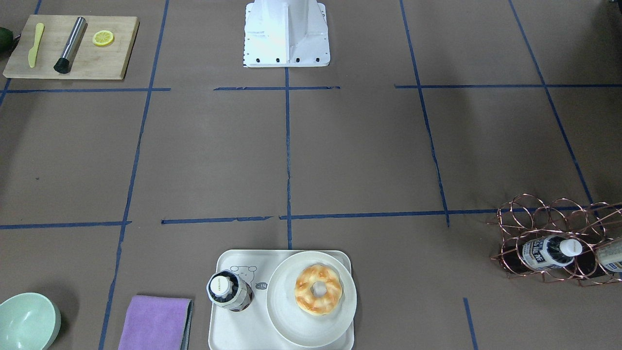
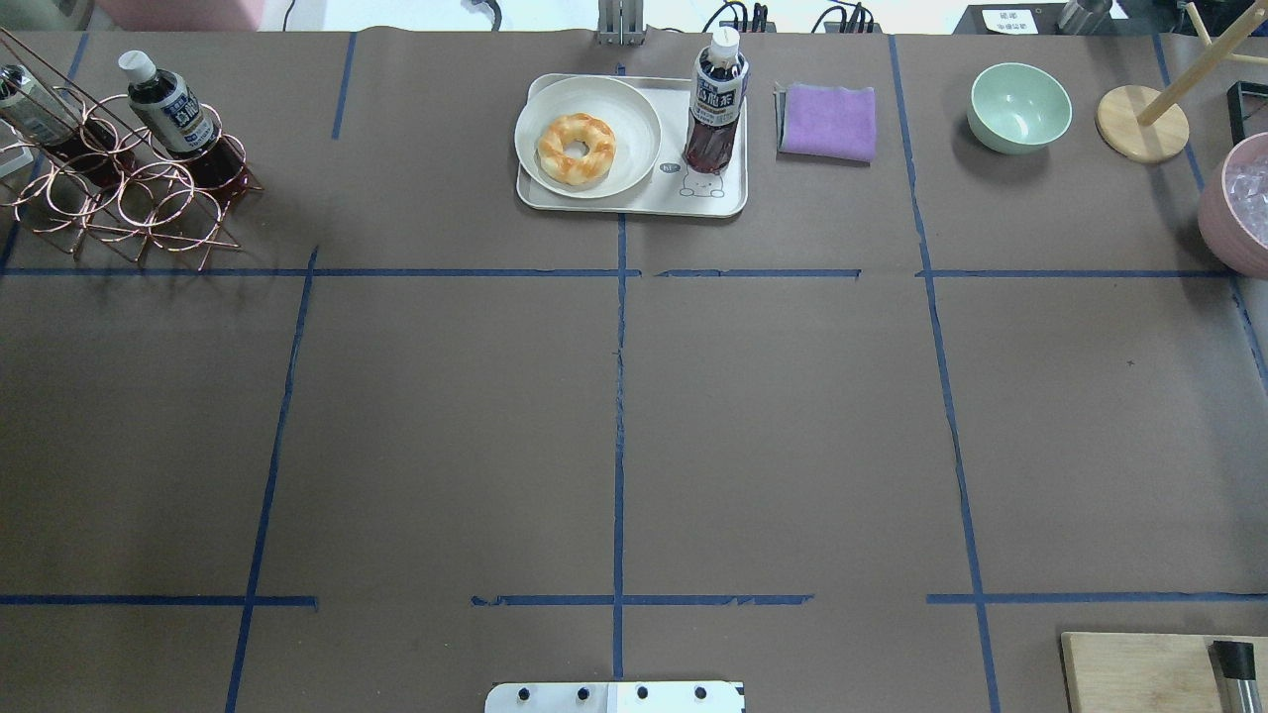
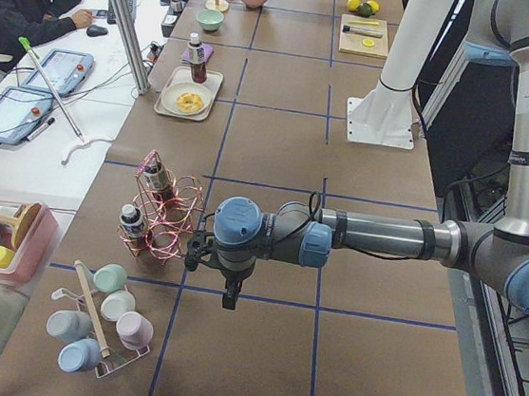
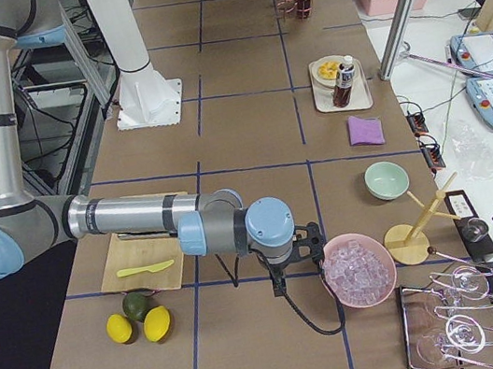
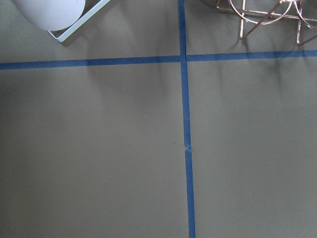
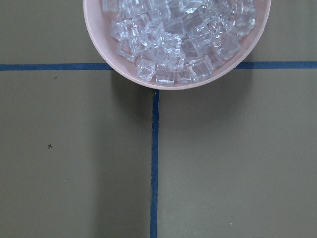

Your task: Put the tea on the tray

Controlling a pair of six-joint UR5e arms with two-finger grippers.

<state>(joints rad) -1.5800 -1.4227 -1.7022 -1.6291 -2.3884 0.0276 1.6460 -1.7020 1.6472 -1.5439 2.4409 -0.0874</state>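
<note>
While both arms are hanging well above the worktop (image 2: 446,416), well apart from the task's things, the tea (image 2: 717,109) is standing upright on the tray (image 2: 634,204). It is occupying the end that bears the small bear drawing, just beside the round plate (image 2: 642,119) that is carrying a doughnut (image 2: 576,149). Nothing is gripping the tea: its white cap is pointing up and its base is sitting inside the tray's rim, as the front-facing view is also showing. We are therefore judging the placement as done, with nothing of the task left as far as these views are telling us.

Two more bottles (image 2: 168,109) are leaning in the copper wire rack (image 2: 129,213) on the robot's left, and a purple cloth (image 2: 827,121) is lying just beside the tray on its other side.

The left gripper (image 3: 227,289) is appearing only in a side view, pointing down near the rack and touching nothing. The right gripper (image 4: 277,279) is likewise appearing only from the side, pointing down just beside a pink bowl of ice (image 4: 360,270). Both grippers are open, though the wrist cameras are showing no fingers.
</note>
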